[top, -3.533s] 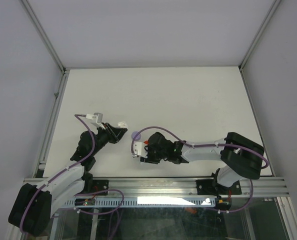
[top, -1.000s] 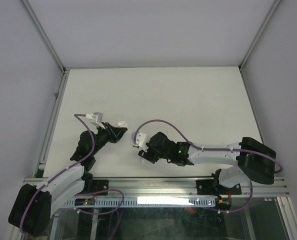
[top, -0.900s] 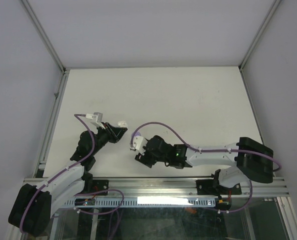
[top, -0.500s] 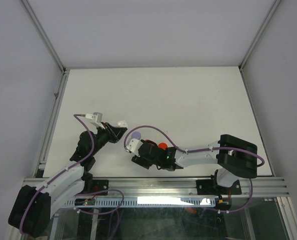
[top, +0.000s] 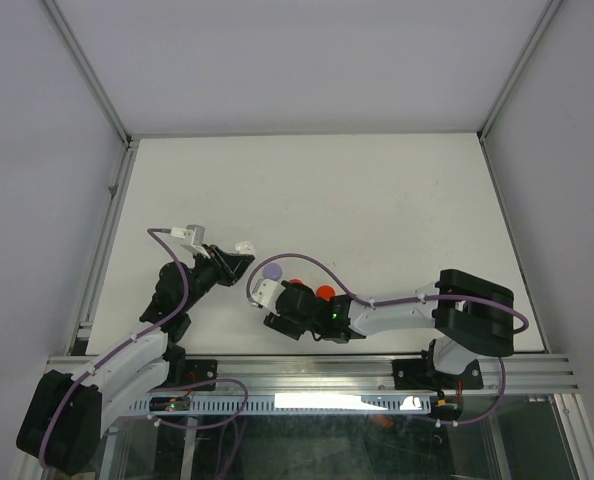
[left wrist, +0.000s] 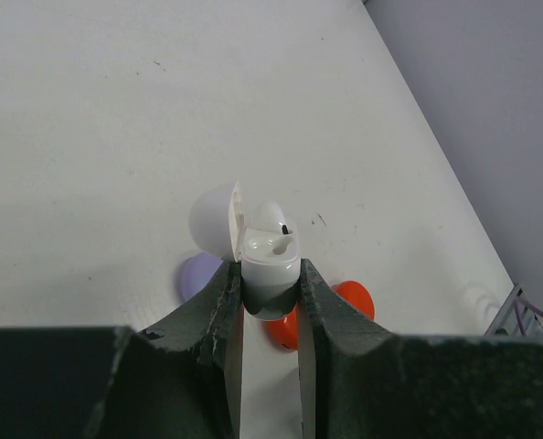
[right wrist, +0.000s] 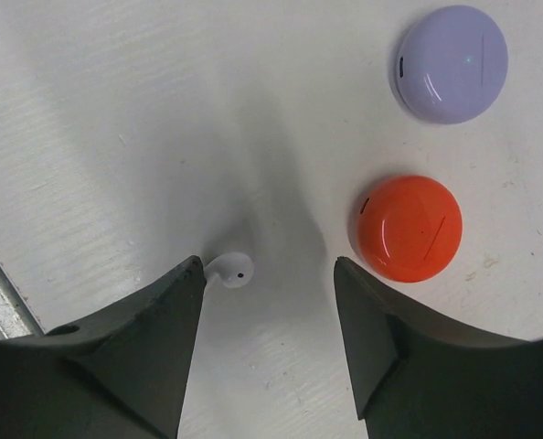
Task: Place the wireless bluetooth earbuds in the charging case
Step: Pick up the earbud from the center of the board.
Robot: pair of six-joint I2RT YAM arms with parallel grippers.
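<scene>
The left end effector [left wrist: 267, 274] has its jaws clamped tight on a white plastic charging case [left wrist: 271, 279], whose hinged lid [left wrist: 212, 222] is swung open. One white stemmed earbud [left wrist: 271, 219] sits in the case. The right end effector [right wrist: 267, 265] has its jaws spread and holds nothing. A second white earbud [right wrist: 232, 270] lies on the white desk [right wrist: 116, 110] between its fingers, just beside one. A round orange-red disc [right wrist: 409, 229] lies just beyond the other finger, and a lilac disc [right wrist: 452, 64] lies farther out.
</scene>
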